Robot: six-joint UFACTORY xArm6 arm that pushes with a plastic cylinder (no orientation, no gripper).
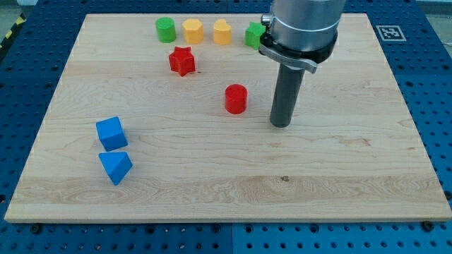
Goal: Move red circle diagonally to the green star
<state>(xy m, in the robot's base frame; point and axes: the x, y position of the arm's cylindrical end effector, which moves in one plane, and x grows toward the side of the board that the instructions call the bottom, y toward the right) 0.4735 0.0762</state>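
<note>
The red circle [236,98] stands near the middle of the wooden board [353,176], below and to the left of the green star [253,34]. The green star sits in the top row and is partly hidden behind the arm's body. My tip [280,124] rests on the board to the right of the red circle, a short gap away and a little lower in the view. It touches no block.
A red star [181,61] lies up and left of the red circle. A green cylinder [165,29] and two yellow blocks [192,31] [222,32] line the top edge. A blue cube [111,133] and a blue triangle [116,167] sit at the left.
</note>
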